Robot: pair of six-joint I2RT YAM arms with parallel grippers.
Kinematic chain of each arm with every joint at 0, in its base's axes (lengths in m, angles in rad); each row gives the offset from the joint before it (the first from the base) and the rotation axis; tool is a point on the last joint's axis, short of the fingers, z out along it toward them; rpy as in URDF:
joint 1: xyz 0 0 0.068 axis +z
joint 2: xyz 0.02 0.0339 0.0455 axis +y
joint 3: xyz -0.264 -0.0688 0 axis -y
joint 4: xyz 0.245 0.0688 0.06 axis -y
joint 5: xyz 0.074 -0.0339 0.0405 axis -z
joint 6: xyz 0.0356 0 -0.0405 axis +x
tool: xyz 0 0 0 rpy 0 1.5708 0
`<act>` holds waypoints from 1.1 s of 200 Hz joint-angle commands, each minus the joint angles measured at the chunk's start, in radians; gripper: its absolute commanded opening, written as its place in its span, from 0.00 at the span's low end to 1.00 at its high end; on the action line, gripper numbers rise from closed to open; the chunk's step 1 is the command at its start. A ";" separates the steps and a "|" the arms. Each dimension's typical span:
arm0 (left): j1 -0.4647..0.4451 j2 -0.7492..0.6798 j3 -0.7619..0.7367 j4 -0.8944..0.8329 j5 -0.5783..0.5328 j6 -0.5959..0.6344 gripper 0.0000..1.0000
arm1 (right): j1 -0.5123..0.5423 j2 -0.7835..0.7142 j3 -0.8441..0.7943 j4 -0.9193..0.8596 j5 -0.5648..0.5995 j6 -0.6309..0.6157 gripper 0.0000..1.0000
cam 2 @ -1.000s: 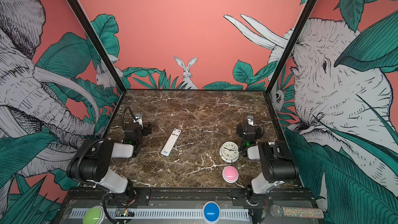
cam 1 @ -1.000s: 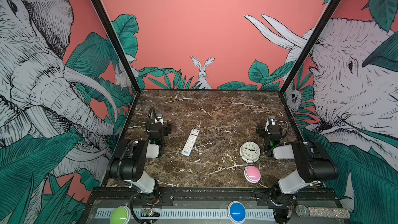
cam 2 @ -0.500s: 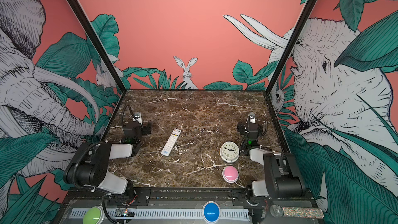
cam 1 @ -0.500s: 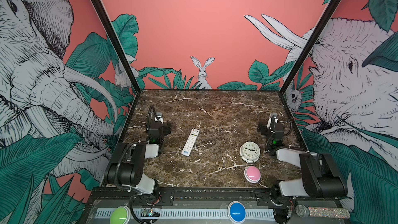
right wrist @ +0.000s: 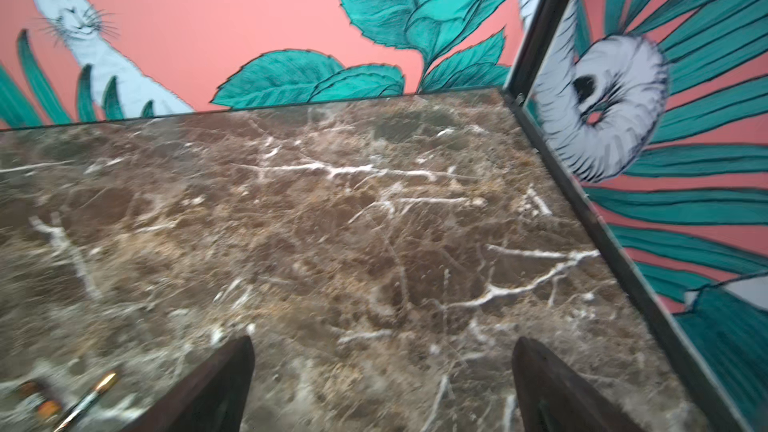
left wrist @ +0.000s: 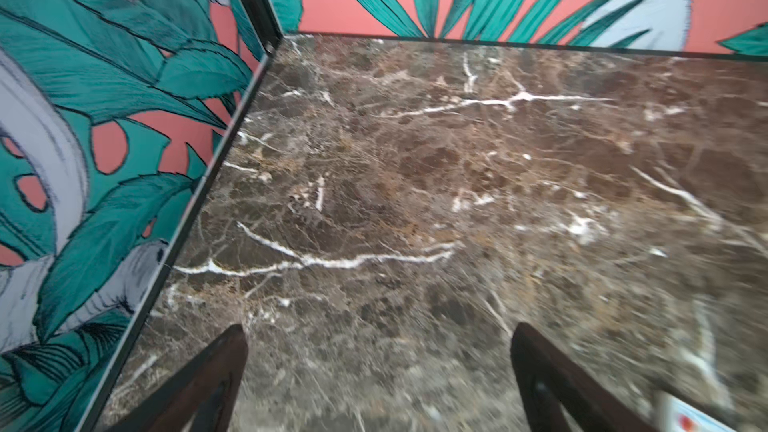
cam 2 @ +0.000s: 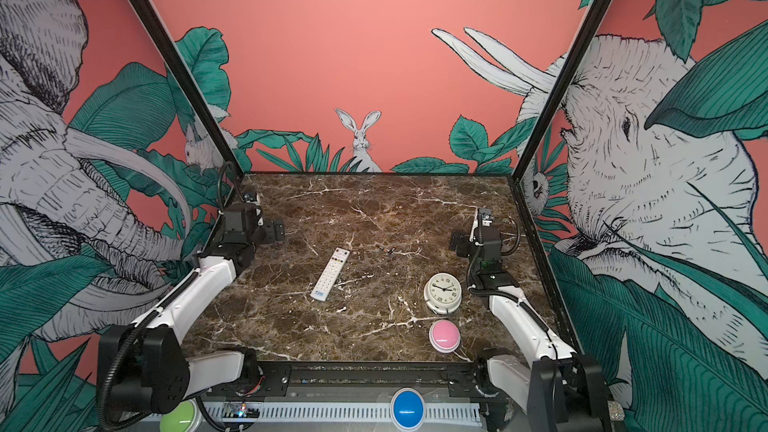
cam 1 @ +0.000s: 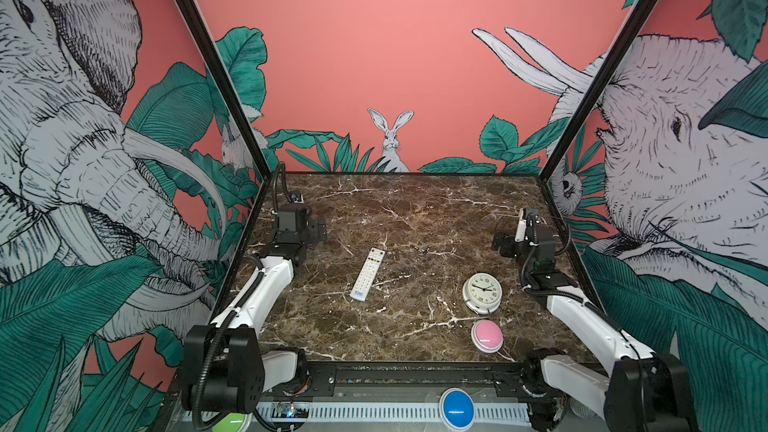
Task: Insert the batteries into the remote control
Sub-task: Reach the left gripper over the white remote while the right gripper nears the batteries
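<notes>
Marble tabletop (cam 1: 415, 209): remote control (cam 1: 367, 274) lies buttons-up; left pincer (left wrist: 379, 325) and right pincer (right wrist: 384, 337) spread, empty. We advise flipping it first.

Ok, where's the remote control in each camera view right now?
Top view: remote control mid-table, left of the clock, buttons up.
Top view: remote control left of centre, beside the clock again.
Left wrist: only its red-button end, cut off at a frame corner.
Right wrist: not in it.
Shared landmark: far edge of the marble table against the pink wall.
</notes>
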 commanded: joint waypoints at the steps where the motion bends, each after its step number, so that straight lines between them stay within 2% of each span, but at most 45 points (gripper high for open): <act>1: -0.022 -0.004 0.078 -0.317 0.136 -0.078 1.00 | 0.056 0.009 0.067 -0.185 -0.070 0.039 0.99; 22: -0.077 0.021 0.117 -0.381 0.199 -0.084 1.00 | 0.104 0.021 0.107 -0.246 -0.107 0.034 0.99; 59: -0.229 0.136 0.220 -0.506 0.254 -0.076 1.00 | 0.162 0.056 0.171 -0.334 -0.177 0.016 0.99; 123: -0.410 0.304 0.276 -0.493 0.285 -0.107 0.99 | 0.281 0.078 0.232 -0.425 -0.193 -0.018 0.99; 165: -0.449 0.424 0.320 -0.501 0.265 -0.118 0.99 | 0.322 0.080 0.217 -0.425 -0.208 -0.017 0.99; 220: -0.478 0.514 0.353 -0.486 0.233 -0.141 0.99 | 0.336 0.091 0.220 -0.446 -0.219 -0.047 0.99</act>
